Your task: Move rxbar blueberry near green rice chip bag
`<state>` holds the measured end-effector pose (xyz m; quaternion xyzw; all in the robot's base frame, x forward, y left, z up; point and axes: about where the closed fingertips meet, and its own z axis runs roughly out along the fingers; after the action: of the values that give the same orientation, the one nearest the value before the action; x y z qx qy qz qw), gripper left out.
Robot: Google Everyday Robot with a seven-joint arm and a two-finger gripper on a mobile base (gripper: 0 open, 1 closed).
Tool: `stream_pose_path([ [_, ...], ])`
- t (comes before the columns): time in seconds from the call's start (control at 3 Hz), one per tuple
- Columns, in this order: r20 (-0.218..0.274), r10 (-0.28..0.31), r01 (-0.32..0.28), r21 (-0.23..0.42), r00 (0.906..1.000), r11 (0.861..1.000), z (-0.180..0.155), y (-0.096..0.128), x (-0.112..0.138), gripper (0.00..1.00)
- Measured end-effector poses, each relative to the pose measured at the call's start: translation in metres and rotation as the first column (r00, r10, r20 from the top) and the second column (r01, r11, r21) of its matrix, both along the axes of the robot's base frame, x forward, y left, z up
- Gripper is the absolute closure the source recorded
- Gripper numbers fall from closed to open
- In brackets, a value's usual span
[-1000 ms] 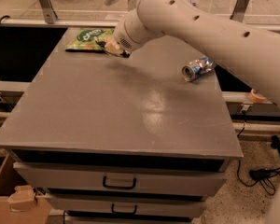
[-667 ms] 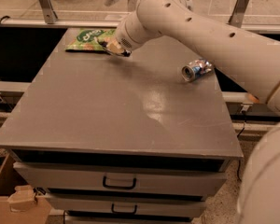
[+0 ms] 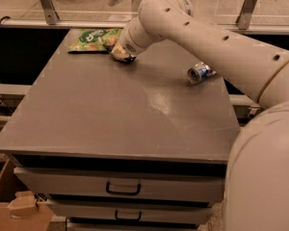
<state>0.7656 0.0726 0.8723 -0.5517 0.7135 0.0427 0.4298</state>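
Sitting on the floor at the lower left, beside the cabinet, is an open cardboard box (image 3: 9, 211). Above it the grey tabletop (image 3: 111, 119) spreads across most of the view, with two drawers (image 3: 62, 182) stacked under its front edge, each with a dark handle.

At the far left corner of the tabletop the green rice chip bag (image 3: 90, 38) lies flat, its white lettering facing up. Just beside the bag's near right corner the gripper (image 3: 121, 56) is down at the surface, wrist tilted toward the bag. Its fingers (image 3: 116, 51) are opening to release the rxbar blueberry (image 3: 127, 59), of which only a dark sliver shows under the tips, low against the tabletop and right next to the bag's edge. Whether the bar touches the tabletop cannot be told.

From the gripper the white arm (image 3: 216, 40) runs up and to the right, crossing the far side of the tabletop and swelling into the bulky body at the right edge of the view.

Under the arm, near the right edge of the tabletop and well apart from the bag, a crushed silver-blue can (image 3: 198, 72) lies on its side.
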Motion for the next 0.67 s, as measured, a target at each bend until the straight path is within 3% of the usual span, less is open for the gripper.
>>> stream_pose_path([
  [0.67, -0.013, 0.026, -0.026, -0.006, 0.9996, 1.000, -0.0095, 0.0107, 0.0063, 0.12],
])
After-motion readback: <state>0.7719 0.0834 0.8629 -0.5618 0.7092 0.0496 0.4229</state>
